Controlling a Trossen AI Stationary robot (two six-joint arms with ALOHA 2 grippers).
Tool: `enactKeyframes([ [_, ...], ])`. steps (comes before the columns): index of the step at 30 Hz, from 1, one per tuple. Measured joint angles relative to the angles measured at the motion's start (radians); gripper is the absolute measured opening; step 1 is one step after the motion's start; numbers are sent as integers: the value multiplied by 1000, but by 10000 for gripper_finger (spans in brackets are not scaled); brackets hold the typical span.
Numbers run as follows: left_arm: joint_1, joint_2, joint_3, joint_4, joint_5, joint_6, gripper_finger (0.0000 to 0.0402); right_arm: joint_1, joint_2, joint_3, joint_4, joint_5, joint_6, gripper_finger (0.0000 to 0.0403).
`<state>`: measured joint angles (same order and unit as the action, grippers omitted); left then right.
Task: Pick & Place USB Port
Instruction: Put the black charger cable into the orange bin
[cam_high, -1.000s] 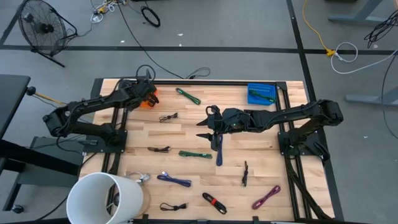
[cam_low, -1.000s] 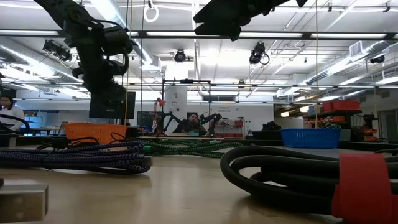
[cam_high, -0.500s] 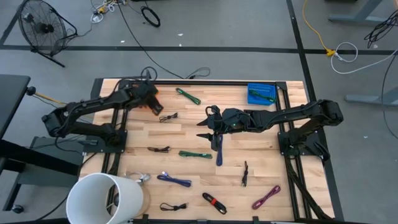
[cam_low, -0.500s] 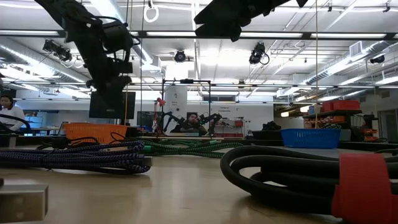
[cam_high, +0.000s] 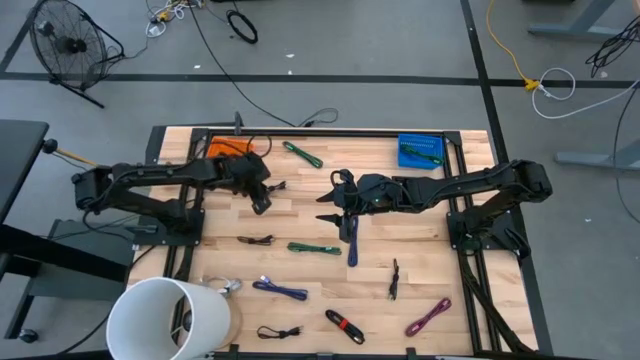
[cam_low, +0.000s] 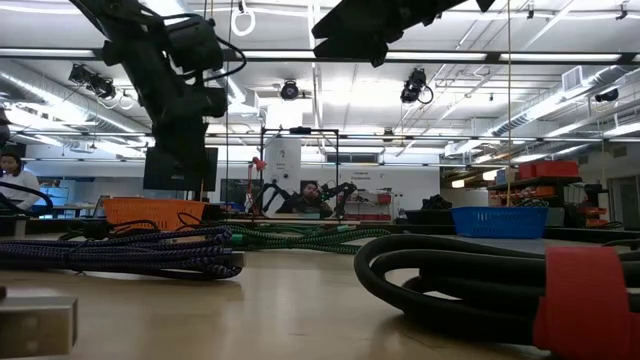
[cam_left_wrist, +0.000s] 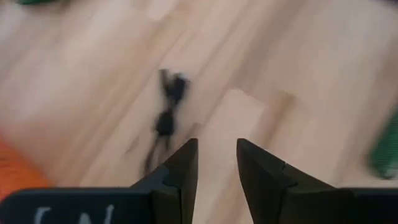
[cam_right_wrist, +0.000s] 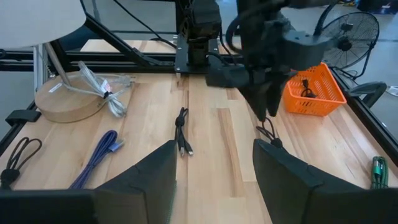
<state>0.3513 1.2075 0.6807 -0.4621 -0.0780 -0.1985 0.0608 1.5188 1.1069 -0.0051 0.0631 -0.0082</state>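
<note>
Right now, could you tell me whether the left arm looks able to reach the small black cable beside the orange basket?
Probably yes: the left gripper hangs open right beside the black cable, nothing between them.

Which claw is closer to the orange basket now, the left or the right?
Left. The left claw hangs just beside the orange basket, toward the table's middle. The right claw is farther away, near the table's centre.
</note>
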Motion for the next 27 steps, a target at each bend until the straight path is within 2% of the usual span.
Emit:
enactKeyframes([
  [2,-7,26,0,14,-54,0,117,0,0,0,3,0,0,212],
  [6,-14,110,0,48,-41,33,117,0,0,0,5,0,0,212],
  [13,-13,260,0,77,-142,80,119,0,0,0,5,0,-1,212],
  [23,-12,286,0,106,-180,81,166,0,0,0,5,0,-2,212],
  [27,-12,286,0,107,-188,83,171,0,0,0,5,0,-2,212],
])
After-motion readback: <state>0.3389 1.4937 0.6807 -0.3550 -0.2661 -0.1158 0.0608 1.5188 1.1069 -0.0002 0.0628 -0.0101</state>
